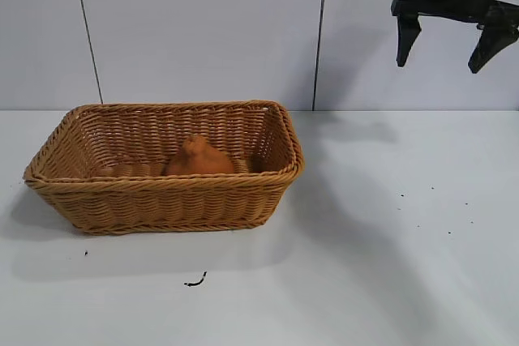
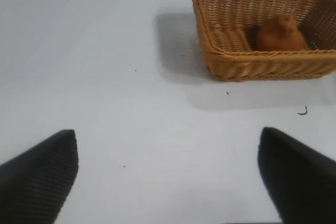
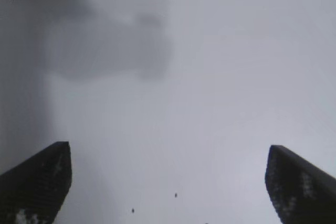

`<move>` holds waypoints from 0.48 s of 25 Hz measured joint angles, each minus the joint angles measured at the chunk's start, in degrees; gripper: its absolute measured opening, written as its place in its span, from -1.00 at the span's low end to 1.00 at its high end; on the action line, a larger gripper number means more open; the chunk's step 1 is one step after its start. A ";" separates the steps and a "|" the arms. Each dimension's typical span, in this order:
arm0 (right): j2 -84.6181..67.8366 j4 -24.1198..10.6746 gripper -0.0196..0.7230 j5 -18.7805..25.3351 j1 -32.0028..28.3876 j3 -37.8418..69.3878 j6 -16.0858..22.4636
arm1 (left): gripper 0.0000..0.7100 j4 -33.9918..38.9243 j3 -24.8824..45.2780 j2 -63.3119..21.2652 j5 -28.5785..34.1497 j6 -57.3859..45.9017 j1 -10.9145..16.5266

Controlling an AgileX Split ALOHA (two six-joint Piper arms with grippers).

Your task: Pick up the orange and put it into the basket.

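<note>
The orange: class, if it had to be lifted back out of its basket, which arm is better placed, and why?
Probably the left. Its open tool faces the basket with the orange in view. The right tool, also open, hangs high, off past the basket's far end, over bare table.

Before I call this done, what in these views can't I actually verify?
- Underside of the orange: exterior view, hidden by the near wall of the basket; whether it sits flat on the floor is unclear.
- Basket's far end: left wrist view, cut off by the frame edge.
- Left hand: absent from the exterior view; only its open fingertips show in its wrist view.
- Right hand: arm above it cropped.
</note>
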 joint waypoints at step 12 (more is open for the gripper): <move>-43.26 0.58 0.92 -0.53 0.00 42.72 -3.26 | 0.88 0.00 0.00 0.00 0.00 0.00 0.00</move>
